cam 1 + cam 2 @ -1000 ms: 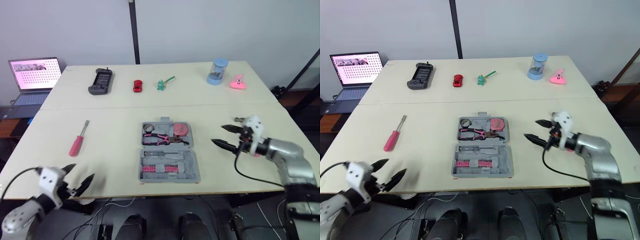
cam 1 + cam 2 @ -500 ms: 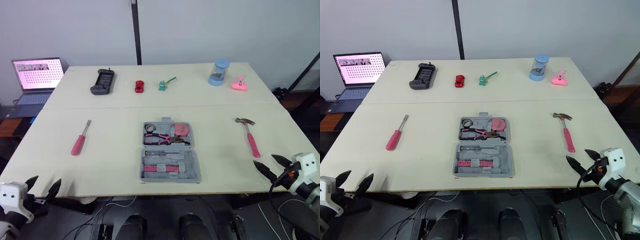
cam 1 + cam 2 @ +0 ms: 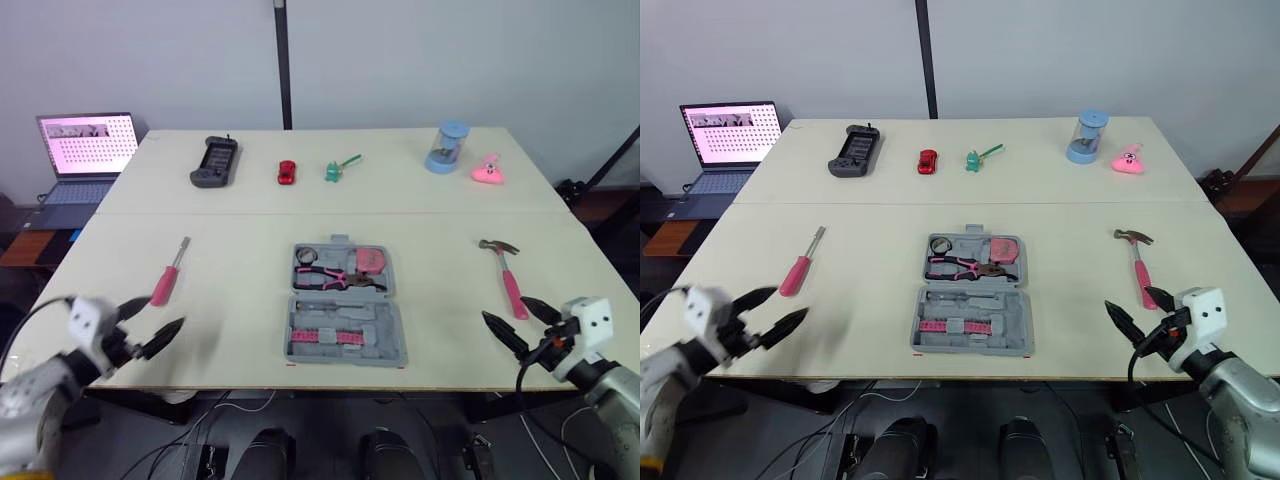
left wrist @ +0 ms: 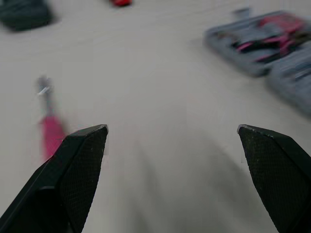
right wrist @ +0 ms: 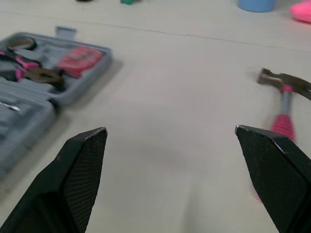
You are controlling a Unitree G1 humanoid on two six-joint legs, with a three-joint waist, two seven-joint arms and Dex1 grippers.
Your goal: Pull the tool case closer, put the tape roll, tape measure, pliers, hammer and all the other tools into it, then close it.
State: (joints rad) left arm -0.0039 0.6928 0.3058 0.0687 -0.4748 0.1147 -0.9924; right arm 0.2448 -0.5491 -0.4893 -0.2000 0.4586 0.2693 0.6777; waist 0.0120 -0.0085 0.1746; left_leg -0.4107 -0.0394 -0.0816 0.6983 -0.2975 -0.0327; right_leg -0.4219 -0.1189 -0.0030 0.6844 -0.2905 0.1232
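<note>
1. The tool case point(image 3: 970, 292) lies open mid-table point(image 3: 870, 210), close to the front edge, so pulling it in looks done.
2. Its far half holds the tape roll point(image 3: 939, 243), pliers point(image 3: 958, 266) and tape measure point(image 3: 1002, 249). The near half holds small bits.
3. 2 tools remain out: the screwdriver point(image 3: 800, 268) toward the left edge and the hammer point(image 3: 1139, 265) toward the right. The case is not yet closed.
4. The left gripper point(image 3: 790, 303) and right gripper point(image 3: 1127, 298) hang released and empty near the front corners.

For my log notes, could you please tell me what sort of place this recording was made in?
Probably a robotics lab or test room: a large plain table set out with an open tool case, a red toy car and other odd items, and a laptop running beside it.
</note>
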